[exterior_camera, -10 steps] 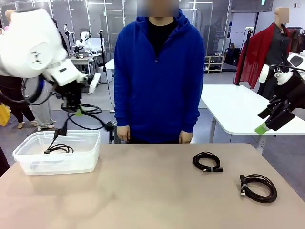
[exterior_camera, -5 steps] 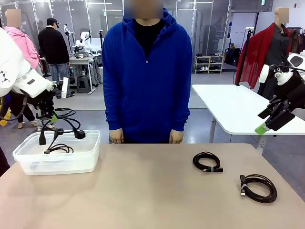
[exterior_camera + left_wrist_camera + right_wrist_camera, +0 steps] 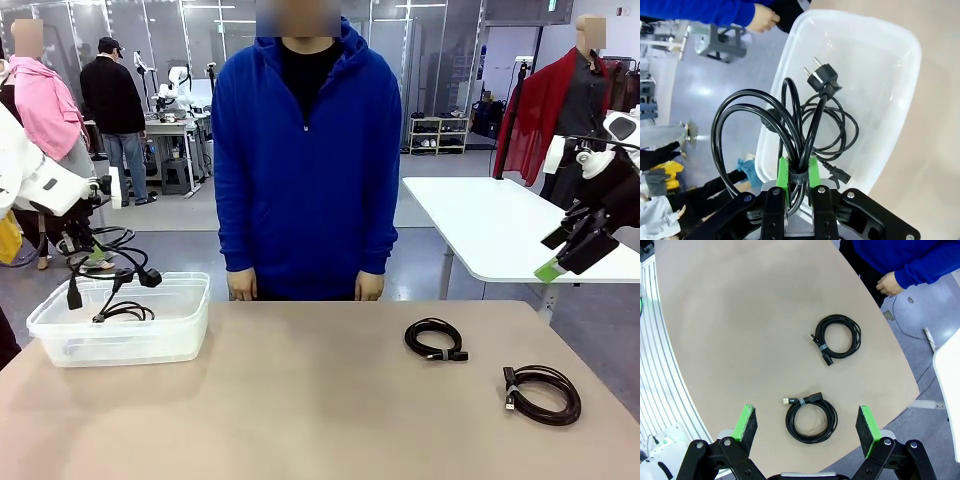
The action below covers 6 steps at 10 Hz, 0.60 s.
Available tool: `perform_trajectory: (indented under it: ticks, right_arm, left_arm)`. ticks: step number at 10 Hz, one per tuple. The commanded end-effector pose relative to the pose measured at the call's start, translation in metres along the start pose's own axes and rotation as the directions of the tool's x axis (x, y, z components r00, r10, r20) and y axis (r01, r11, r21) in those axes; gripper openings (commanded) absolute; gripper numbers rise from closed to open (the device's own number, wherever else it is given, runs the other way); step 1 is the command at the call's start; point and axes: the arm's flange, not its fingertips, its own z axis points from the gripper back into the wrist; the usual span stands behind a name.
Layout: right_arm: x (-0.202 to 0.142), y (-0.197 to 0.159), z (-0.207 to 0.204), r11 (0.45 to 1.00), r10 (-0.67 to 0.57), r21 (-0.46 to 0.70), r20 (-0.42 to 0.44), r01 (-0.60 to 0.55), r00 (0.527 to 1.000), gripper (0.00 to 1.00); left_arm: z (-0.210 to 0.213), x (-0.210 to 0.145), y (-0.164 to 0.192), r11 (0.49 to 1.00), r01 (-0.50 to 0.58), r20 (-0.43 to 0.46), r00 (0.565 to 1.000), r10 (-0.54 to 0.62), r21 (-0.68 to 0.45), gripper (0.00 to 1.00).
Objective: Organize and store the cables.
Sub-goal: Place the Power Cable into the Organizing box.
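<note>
Cable point(image 3: 790, 120) hangs from your left claw point(image 3: 798, 172), whose green pads are pinched almost together on the strapped waist of the bundle. In the left wrist view its loops spill out toward 10 o'clock and a round two-pin plug point(image 3: 822, 80) dangles at 12 o'clock. From the front, that claw is up in the air over the 9 o'clock end of the tub point(image 3: 190, 335), with black plug ends hanging about level with the rim. The clear tub sits at 9 o'clock on the bench point(image 3: 300, 400). Inside it lies a tub coil point(image 3: 125, 312); a strand rises from it toward the held bundle, and you cannot tell whether the two are one cord. Your right claw point(image 3: 805, 417) is spread wide and grips nothing, raised clear of the bench beyond its 3 o'clock edge. Two more bundles rest flat on the bench, well apart from the tub: a middle coil point(image 3: 435, 340) at about 2 o'clock of the bench's centre and a near coil point(image 3: 543, 393) at about 4 o'clock. In the right wrist view the near coil lies below the gap between the pads. A person point(image 3: 305, 150) in a blue hoodie stands at 12 o'clock, hands down and off the bench.
</note>
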Motion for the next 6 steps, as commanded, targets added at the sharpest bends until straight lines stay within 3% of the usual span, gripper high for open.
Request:
perform_trajectory:
  ticks: [1,6]
  right_arm:
    - [-0.001,0.0,0.0,1.0,0.0,-0.001,-0.002,0.0,1.0,1.0]
    - [-0.001,0.0,0.0,1.0,0.0,-0.001,-0.002,0.0,1.0,1.0]
  left_arm:
    - [-0.019,-0.002,-0.005,1.0,-0.024,-0.022,0.999,0.024,0.01,0.18]
    - [-0.081,-0.008,-0.035,0.986,-0.042,-0.066,0.997,0.032,-0.16,0.18]
